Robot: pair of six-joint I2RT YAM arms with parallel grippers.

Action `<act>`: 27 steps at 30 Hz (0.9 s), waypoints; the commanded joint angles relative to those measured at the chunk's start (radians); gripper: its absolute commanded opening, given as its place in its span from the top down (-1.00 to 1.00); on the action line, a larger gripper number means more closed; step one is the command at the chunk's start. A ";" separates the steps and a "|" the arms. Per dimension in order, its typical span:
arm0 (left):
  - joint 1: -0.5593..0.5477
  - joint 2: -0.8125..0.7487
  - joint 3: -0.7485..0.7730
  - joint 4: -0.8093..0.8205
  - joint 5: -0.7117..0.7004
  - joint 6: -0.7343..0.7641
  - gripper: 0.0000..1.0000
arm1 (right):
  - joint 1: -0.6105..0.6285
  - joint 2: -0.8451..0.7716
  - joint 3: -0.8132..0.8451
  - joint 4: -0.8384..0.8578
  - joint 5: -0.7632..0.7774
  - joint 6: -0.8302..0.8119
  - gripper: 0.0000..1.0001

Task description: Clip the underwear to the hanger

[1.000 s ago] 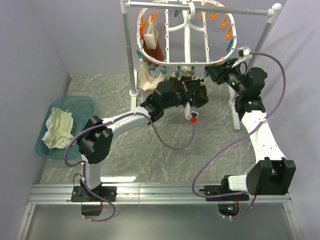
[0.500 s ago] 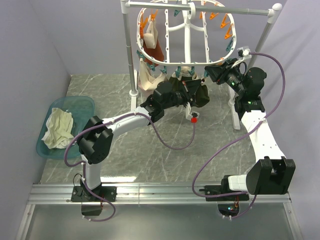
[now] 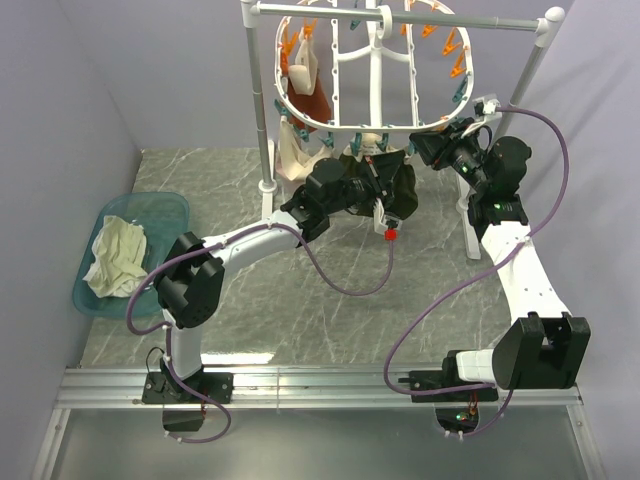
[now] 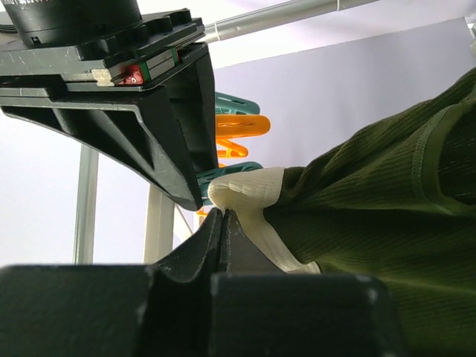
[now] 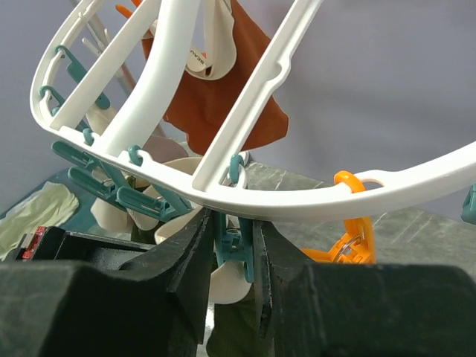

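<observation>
The olive-green underwear (image 3: 400,187) hangs bunched under the near rim of the white oval hanger (image 3: 372,62). My left gripper (image 3: 373,182) is shut on its pale beige waistband; in the left wrist view the jaws (image 4: 223,216) pinch a fold of the band (image 4: 245,190), with the green cloth (image 4: 372,223) to the right. My right gripper (image 3: 422,145) is at the hanger's rim (image 5: 312,201). In the right wrist view its fingers (image 5: 233,234) squeeze a teal clothespin (image 5: 236,251). The beige band (image 5: 227,281) lies at the pin's lower end, and whether the pin grips it I cannot tell.
A white pole stand (image 3: 263,120) carries the hanger. A rust-red garment (image 3: 308,100) and a pinkish-beige one (image 3: 292,150) hang at the hanger's left. A teal basin (image 3: 168,208) with a cream-white cloth (image 3: 115,255) sits at the left. An orange clothespin (image 5: 349,238) hangs right of my right fingers.
My left gripper has raised the underwear a little, up toward the hanger's near rim. My right gripper has stayed at the rim.
</observation>
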 commanded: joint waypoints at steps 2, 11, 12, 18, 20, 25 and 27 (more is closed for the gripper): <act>-0.006 -0.040 0.045 0.046 0.010 -0.020 0.99 | 0.006 0.001 -0.017 -0.018 -0.002 -0.021 1.00; -0.006 -0.014 0.100 0.049 -0.006 -0.024 0.99 | 0.030 0.000 -0.010 -0.036 0.001 -0.043 1.00; -0.004 -0.011 0.106 0.049 -0.007 -0.029 0.99 | 0.032 0.001 -0.009 -0.038 0.001 -0.044 1.00; 0.000 -0.008 0.122 0.035 -0.006 -0.023 0.99 | 0.030 0.006 0.002 -0.041 -0.002 -0.035 1.00; 0.002 -0.010 0.113 0.036 -0.006 -0.021 0.99 | 0.030 0.008 0.006 -0.044 -0.004 -0.029 0.90; 0.005 -0.019 0.100 0.035 0.000 -0.017 0.99 | 0.032 0.012 0.022 -0.048 -0.005 -0.018 0.76; 0.005 -0.020 0.096 0.033 -0.001 -0.017 0.99 | 0.032 0.014 0.025 -0.050 -0.004 -0.012 0.67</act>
